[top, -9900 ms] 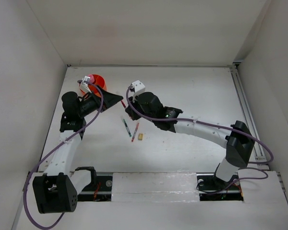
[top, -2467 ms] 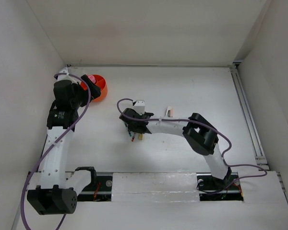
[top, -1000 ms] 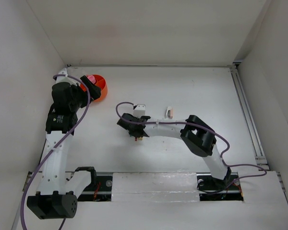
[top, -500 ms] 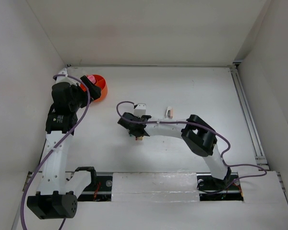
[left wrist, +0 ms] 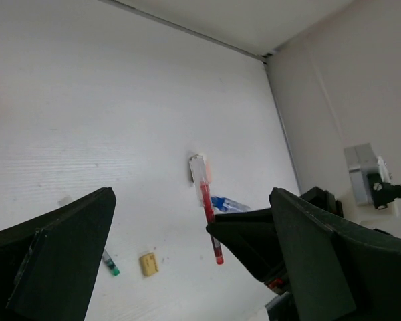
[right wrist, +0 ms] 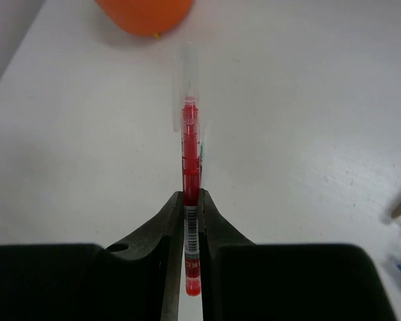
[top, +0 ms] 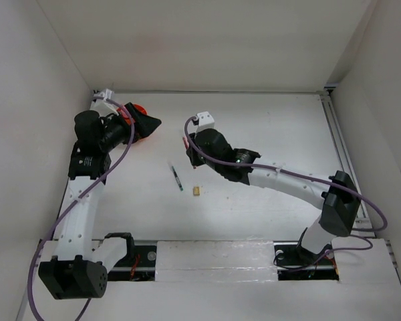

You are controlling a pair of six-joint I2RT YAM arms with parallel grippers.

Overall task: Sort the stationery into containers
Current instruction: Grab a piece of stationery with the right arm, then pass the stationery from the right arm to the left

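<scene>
My right gripper (top: 186, 143) is shut on a red pen (right wrist: 190, 160) with a clear cap and holds it above the table; the pen also shows in the left wrist view (left wrist: 210, 224). The orange tub (top: 140, 109) stands at the back left, mostly hidden behind my left gripper (top: 151, 124), which is open and empty; it also shows in the right wrist view (right wrist: 145, 13). A dark pen with a green tip (top: 178, 177) and a tan cube (top: 197, 190) lie mid-table. A white eraser (left wrist: 199, 170) and a blue-capped tube (left wrist: 227, 202) lie beyond the held pen.
White walls close in the table at the back and both sides. A metal rail (top: 341, 154) runs along the right edge. My right arm (top: 287, 180) stretches across the middle of the table and hides the eraser and tube from the top view.
My right gripper has lifted the red pen off the table and moved back and up, away from the cube and dark pen. My left gripper has swung right, in front of the tub.
</scene>
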